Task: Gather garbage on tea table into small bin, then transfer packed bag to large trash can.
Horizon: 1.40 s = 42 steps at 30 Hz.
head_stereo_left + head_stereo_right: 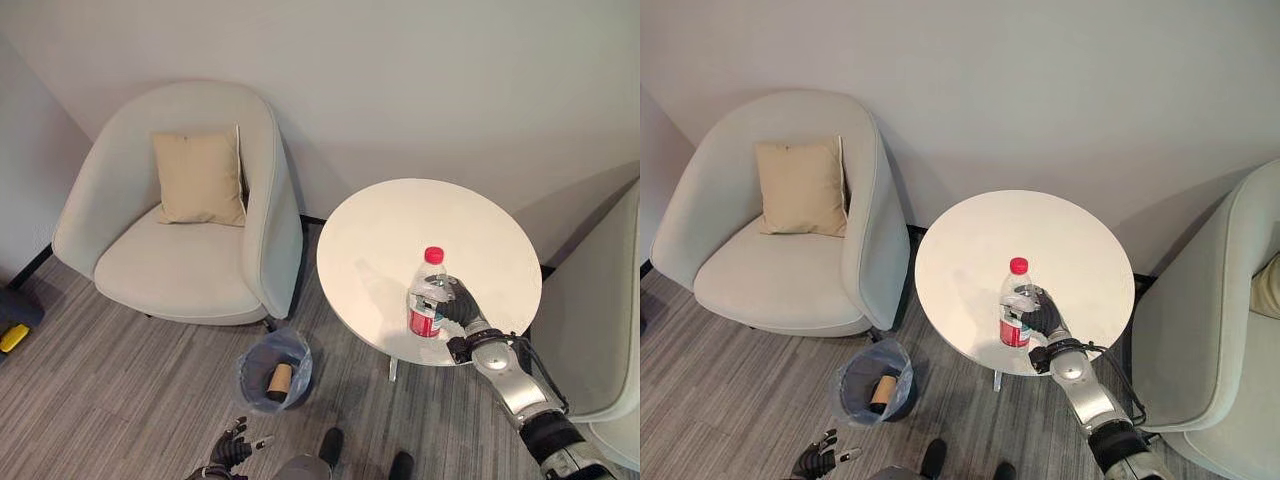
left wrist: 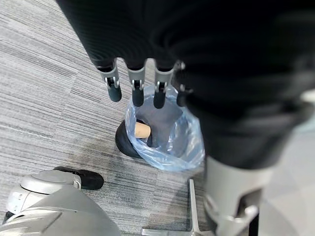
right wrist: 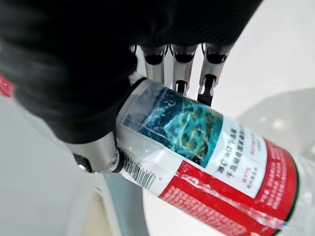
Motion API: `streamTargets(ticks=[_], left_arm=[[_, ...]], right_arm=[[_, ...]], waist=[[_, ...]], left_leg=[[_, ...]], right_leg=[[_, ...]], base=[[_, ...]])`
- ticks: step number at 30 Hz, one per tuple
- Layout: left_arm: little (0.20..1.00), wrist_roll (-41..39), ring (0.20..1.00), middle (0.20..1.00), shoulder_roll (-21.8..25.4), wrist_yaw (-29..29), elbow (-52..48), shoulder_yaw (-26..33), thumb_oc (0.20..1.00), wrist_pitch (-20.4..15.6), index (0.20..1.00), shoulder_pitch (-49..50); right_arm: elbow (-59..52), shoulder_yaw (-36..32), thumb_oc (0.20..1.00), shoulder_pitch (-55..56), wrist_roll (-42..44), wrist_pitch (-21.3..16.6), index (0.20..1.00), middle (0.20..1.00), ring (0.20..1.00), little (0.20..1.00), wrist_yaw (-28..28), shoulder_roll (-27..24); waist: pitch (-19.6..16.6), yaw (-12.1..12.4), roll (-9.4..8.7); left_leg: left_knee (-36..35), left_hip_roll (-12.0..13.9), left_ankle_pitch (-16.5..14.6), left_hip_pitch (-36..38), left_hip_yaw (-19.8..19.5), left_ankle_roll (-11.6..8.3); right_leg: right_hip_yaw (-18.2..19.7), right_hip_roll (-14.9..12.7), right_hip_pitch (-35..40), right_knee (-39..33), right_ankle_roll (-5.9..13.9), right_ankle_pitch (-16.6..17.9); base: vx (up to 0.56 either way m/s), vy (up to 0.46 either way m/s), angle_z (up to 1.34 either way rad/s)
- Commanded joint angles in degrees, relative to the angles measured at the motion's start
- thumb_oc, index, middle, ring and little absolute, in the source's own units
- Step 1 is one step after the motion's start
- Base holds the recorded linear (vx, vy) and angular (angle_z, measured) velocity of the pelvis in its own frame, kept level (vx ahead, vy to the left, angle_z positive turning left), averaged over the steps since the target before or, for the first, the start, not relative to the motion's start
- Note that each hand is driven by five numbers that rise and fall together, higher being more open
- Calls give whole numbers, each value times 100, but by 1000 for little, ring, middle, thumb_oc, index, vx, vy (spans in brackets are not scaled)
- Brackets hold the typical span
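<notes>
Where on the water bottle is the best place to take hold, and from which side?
Around the labelled middle of the water bottle, from the side facing the robot. It stands upright near the round table's near edge, so a side wrap fits its round body; the right hand is already curled round it there.

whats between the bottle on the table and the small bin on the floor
Nothing stands between them. In the left eye view, bare table top runs from the bottle to the rim, then grey carpet to the small bin.

Left hand (image 2: 142,83) hangs, fingers relaxed, on the robot's side of the blue-bagged small bin (image 2: 167,135) holding a cardboard tube (image 2: 141,130).
</notes>
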Motion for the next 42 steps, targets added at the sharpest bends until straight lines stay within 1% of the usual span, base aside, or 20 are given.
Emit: streamTargets(ticks=[1, 4, 6, 9, 10, 13, 14, 16, 18, 20, 21, 22, 23, 24, 26, 27, 33, 37, 40, 42], left_arm=[[1000, 55, 1000, 1000, 239, 8, 0, 25, 1000, -93, 1000, -319], [1000, 32, 1000, 1000, 191, 11, -62, 6, 1000, -95, 1000, -388], [1000, -50, 1000, 1000, 103, 22, -108, -28, 1000, -110, 1000, -447], [1000, -51, 1000, 1000, 54, 28, -137, -71, 1000, -109, 1000, -471], [1000, 2, 1000, 1000, 31, 41, -95, -81, 1000, -122, 1000, -484], [1000, 88, 1000, 1000, 48, 45, -152, -89, 1000, -141, 1000, -489], [1000, 112, 1000, 1000, 39, 30, -155, -85, 1000, -148, 1000, -468], [1000, 239, 1000, 1000, 56, 19, -155, -65, 1000, -163, 1000, -423], [1000, 295, 1000, 1000, 60, -15, -163, -43, 1000, -141, 1000, -372], [1000, 280, 1000, 1000, 177, -2, -208, 91, 1000, -113, 1000, -316], [1000, 280, 1000, 1000, 211, 2, -194, 124, 1000, -100, 1000, -321], [1000, 257, 1000, 1000, 311, 28, -287, 179, 1000, -106, 1000, -372], [1000, 256, 1000, 1000, 332, 25, -349, 184, 1000, -116, 1000, -389], [1000, 265, 1000, 1000, 336, 18, -360, 191, 1000, -113, 1000, -384], [1000, 300, 1000, 1000, 327, -9, -362, 107, 1000, -116, 1000, -448], [1000, 402, 1000, 1000, 295, -67, -278, 30, 1000, -149, 1000, -523], [1000, 417, 1000, 1000, 289, -80, -172, 95, 1000, -115, 1000, -392], [1000, 445, 1000, 1000, 305, -82, -47, 77, 1000, -87, 1000, -362], [1000, 441, 1000, 1000, 341, -55, -90, 13, 1000, -104, 1000, -384], [1000, 311, 1000, 1000, 416, 65, -250, -169, 1000, -158, 1000, -654]], right_arm=[[-973, -203, 200, 98, 259, -551, 200, 200, 200, 200, 93, -166], [-1374, -322, 200, 350, 313, -639, 200, 200, 200, 200, 167, -184], [-1692, -358, 200, 521, 321, -743, 200, 200, 200, 200, 196, -184], [-1686, -332, 200, 547, 327, -736, 200, 200, 200, 200, 162, -192], [-1691, -357, 200, 574, 286, -721, 200, 200, 200, 200, 111, -203], [-1676, -437, 200, 623, 167, -660, 200, 200, 200, 200, 6, -263], [-1676, -464, 200, 644, 135, -637, 200, 200, 200, 200, -5, -277], [-1670, -493, 200, 587, 37, -593, 200, 200, 200, 200, -8, -277], [-1659, -488, 200, 576, -1, -559, 200, 200, 200, 200, 25, -258], [-1601, -345, 200, 386, -4, -551, 200, 200, 200, 200, 84, -97], [-1592, -312, 200, 346, -2, -544, 200, 200, 200, 200, 101, -60], [-1655, -240, 200, 351, -83, -570, 200, 200, 200, 200, 149, -64], [-1695, -239, 200, 336, -111, -555, 200, 200, 200, 200, 194, -96], [-1702, -240, 200, 336, -120, -550, 200, 200, 200, 200, 220, -118], [-1725, -234, 200, 368, -109, -537, 200, 200, 200, 200, 264, -179], [-1694, -282, 200, 541, -153, -560, 200, 200, 200, 200, 326, -327], [-1544, -117, 200, 549, -312, -536, 200, 200, 200, 200, 437, -513], [-1393, 96, 200, 404, -390, -483, 200, 200, 200, 200, 464, -597], [-1226, 324, 200, 164, -443, -466, 200, 200, 200, 200, 460, -649], [-1023, 555, 200, -386, -426, -470, 200, 200, 200, 200, 299, -625]], waist=[[-27, 10, -325], [-3, -56, -286], [120, -115, -265], [178, -160, -280], [218, -203, -298], [215, -315, -295], [186, -350, -286], [129, -354, -241], [107, -334, -232], [188, -214, -266], [222, -193, -270], [319, -275, -245], [352, -332, -237], [358, -354, -232], [449, -487, -234], [511, -610, -309], [406, -473, -337], [476, -400, -329], [607, -353, -278], [1007, -300, -179]], left_leg=[[166, -141, -519, 84, 273, -220], [259, -153, -445, -50, 212, -314], [639, -179, -413, -399, 326, -390], [889, -112, -436, -640, 754, -347], [982, -3, -496, -675, 1204, -240], [1013, 198, -550, -698, 1939, -136], [968, 243, -697, -591, 2065, -177], [876, 234, -785, -476, 2234, -138], [846, 190, -835, -430, 2238, -75], [999, 52, -1055, -444, 2230, 131], [1057, 29, -1094, -459, 2208, 187], [1057, -35, -1021, -511, 2099, 315], [1016, -78, -1025, -464, 2029, 332], [985, -98, -1031, -423, 1989, 345], [900, -211, -1026, -312, 1701, 384], [975, -471, -1034, -293, 1249, 366], [967, -489, -996, -377, 1007, 186], [1054, -457, -964, -464, 861, 106], [1088, -456, -922, -614, 808, 75], [1415, -479, -851, -1243, 780, 36]], right_leg=[[262, -212, 195, 337, 230, -931], [120, -201, 185, 351, 189, -991], [-55, -224, 150, 297, 155, -974], [-200, -295, 114, 292, 153, -940], [-330, -361, 122, 313, 164, -936], [-606, -483, 97, 345, 202, -922], [-614, -494, 163, 347, 231, -1030], [-818, -614, 223, 400, 314, -1042], [-818, -692, 251, 508, 339, -1072], [-638, -995, -60, 1296, 415, -1160], [-553, -1064, -197, 1561, 426, -1163], [17, -904, -719, 1976, 416, -978], [341, -753, -888, 1971, 417, -948], [452, -706, -942, 1883, 434, -899], [941, -405, -1353, 1731, 438, -720], [1465, -166, -1373, 1507, 445, -609], [1099, -258, -1051, 1021, 348, -538], [823, -284, -913, 909, 286, -576], [702, -315, -1030, 1002, 254, -630], [603, -438, -1687, 1490, 204, -660]], base=[[-91, -42, 11], [-139, -33, 20], [-234, -22, 87], [-97, 50, 88], [-53, 96, 78], [11, 104, 86], [157, 193, 128], [193, 271, 62], [146, 266, 53], [145, 379, 43], [63, 325, -8], [46, 207, -13], [67, 172, 28], [133, 53, 67], [153, 0, 60], [110, -36, 59], [72, -99, 92], [25, -103, 40], [-85, -31, 36], [-367, 3, 18]])
